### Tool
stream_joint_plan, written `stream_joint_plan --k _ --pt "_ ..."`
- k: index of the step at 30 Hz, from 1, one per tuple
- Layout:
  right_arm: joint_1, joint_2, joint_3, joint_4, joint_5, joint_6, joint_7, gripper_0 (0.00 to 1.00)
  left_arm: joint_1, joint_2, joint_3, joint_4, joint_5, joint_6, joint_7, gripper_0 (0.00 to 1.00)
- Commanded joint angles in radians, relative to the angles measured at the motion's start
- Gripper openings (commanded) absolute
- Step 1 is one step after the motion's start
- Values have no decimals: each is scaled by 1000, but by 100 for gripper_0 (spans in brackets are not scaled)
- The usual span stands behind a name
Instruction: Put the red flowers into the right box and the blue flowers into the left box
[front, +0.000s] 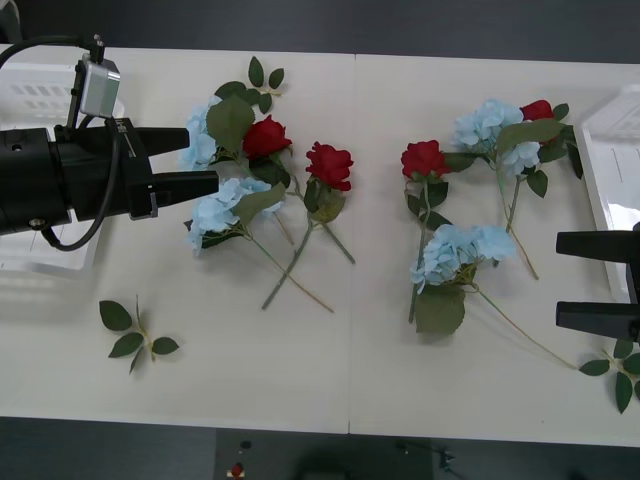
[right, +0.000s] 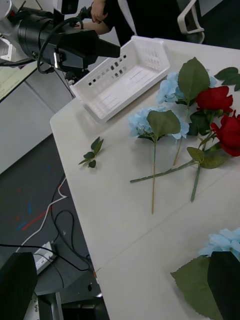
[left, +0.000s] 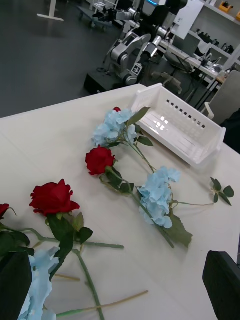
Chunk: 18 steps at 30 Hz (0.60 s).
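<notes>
My left hand (left: 120, 285) hangs with its black fingers (left: 222, 282) spread wide above the pale worktop (left: 45, 145). Just under it lie a red artificial rose (left: 52, 197) and a pale-blue hydrangea cluster (left: 37, 285). Farther off, another rose (left: 99, 159) sits between two more hydrangeas (left: 159, 195), near the white plastic bin (left: 177, 127).

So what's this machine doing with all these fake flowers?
It is sorting them: red roses go to the slotted bin on the right, blue hydrangeas to the slotted basket on the left. All the flowers lie on the table. The left end effector is open beside a hydrangea; the right end effector, also open, waits near the bin.
</notes>
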Motion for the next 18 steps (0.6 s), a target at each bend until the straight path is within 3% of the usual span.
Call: stream_joint_plan --k 1,8,13,18 --pt "26 -32 -6 -7 -14 -6 13 100 71 -31 -17 12 18 11 -29 100" --pt "127 -155 -75 -14 -168 -75 13 100 62 -15 17 45 59 32 -23 100" --pt "164 -165 -81 -14 -189 -169 13 100 -32 35 15 141 113 46 2 100" --pt "164 -164 -62 -1 -132 -304 -98 100 -196 34 -47 336 95 118 146 100"
